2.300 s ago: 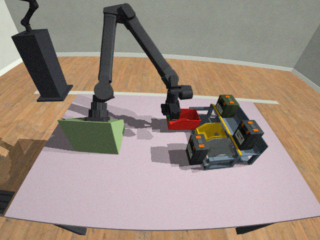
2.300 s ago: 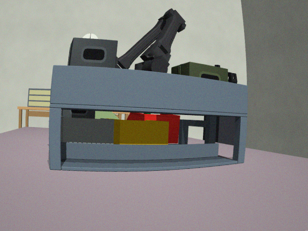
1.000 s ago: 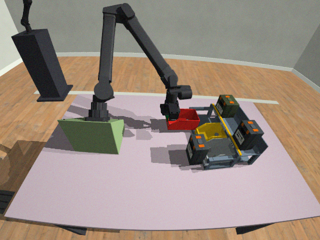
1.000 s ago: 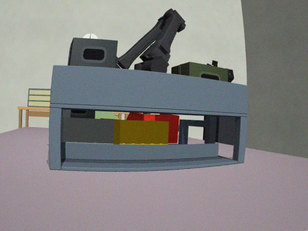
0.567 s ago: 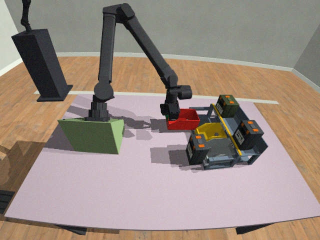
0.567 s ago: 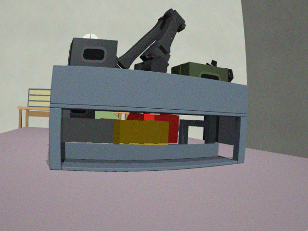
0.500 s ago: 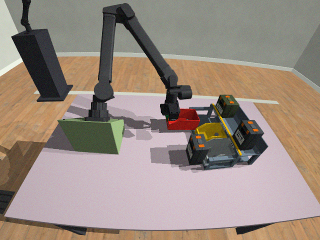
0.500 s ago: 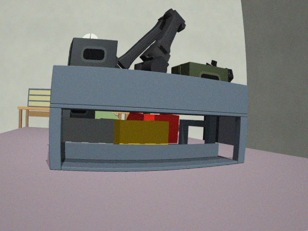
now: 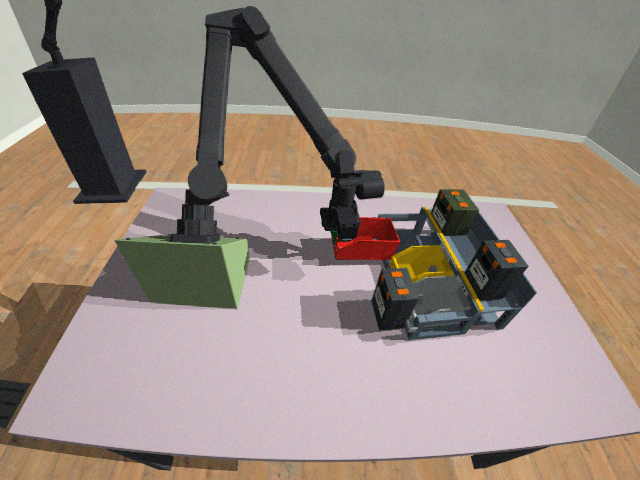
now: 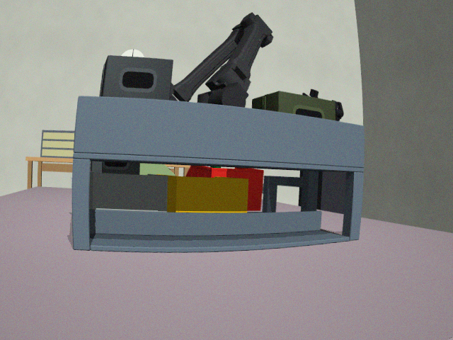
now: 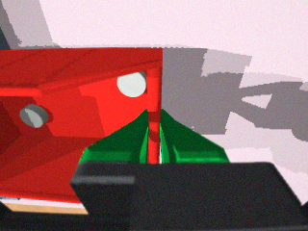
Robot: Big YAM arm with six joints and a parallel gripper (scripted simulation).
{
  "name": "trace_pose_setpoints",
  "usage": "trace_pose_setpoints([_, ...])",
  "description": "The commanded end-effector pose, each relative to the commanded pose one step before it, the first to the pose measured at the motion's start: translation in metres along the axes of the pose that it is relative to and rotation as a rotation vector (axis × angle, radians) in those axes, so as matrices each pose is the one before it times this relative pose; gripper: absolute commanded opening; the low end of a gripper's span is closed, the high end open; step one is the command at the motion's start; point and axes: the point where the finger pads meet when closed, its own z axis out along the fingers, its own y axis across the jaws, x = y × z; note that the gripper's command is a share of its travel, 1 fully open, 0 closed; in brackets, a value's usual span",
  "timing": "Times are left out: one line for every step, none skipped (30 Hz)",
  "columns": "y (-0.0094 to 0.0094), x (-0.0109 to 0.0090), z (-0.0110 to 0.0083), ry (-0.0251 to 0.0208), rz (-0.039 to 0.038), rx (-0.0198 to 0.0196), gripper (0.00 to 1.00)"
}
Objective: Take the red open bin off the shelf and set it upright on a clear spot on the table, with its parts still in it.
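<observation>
Half done, apparently: clamped red bin [image 9: 367, 250] [image 10: 255, 193] [image 11: 96, 63] upright by one end in closed jaws, presumably to keep parts [image 11: 131, 85] inside.

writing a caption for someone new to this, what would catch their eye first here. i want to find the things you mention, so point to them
Likely the red bin [image 9: 369, 249] [image 10: 255, 190] [image 11: 58, 168], with the claw [image 11: 154, 115] shut on its wall beside the shelf [image 9: 445, 242] [image 10: 219, 132]. Next, perhaps, the yellow bin [image 9: 421, 263] [image 10: 208, 193] on the shelf's lower level, and the green block [image 9: 180, 273] under the arm [image 9: 212, 98] [image 10: 252, 44].
</observation>
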Motion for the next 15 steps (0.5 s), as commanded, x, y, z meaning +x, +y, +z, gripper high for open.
trace_pose_setpoints([0.00896,0.00855,-0.00805,0.00109,-0.01814,-0.03609,0.0])
trace_pose_setpoints([0.0,0.0,0.0,0.0,0.0,0.0,0.0])
trace_pose_setpoints([0.0,0.0,0.0,0.0,0.0,0.0,0.0])
trace_pose_setpoints([0.0,0.0,0.0,0.0,0.0,0.0,0.0])
trace_pose_setpoints([0.0,0.0,0.0,0.0,0.0,0.0,0.0])
trace_pose_setpoints([0.0,0.0,0.0,0.0,0.0,0.00001,0.0])
trace_pose_setpoints([-0.00003,-0.00001,0.00001,0.0,0.00002,0.00003,0.0])
trace_pose_setpoints([-0.00007,-0.00002,0.00002,-0.00001,0.00005,0.00008,0.0])
trace_pose_setpoints([-0.00014,-0.00004,0.00004,-0.00002,0.00009,0.00016,0.0])
trace_pose_setpoints([-0.00022,-0.00007,0.00007,-0.00004,0.00014,0.00026,0.0])
trace_pose_setpoints([0.0,0.0,0.0,0.0,0.0,0.0,0.0])
trace_pose_setpoints([0.0,0.0,0.0,0.0,0.0,0.0,0.0])
trace_pose_setpoints([-0.00033,-0.0001,0.0001,-0.00005,0.0002,0.00037,0.0])
trace_pose_setpoints([-0.00044,-0.00013,0.00014,-0.00007,0.00028,0.00051,0.0])
trace_pose_setpoints([-0.00058,-0.00017,0.00018,-0.00009,0.00036,0.00066,0.0])
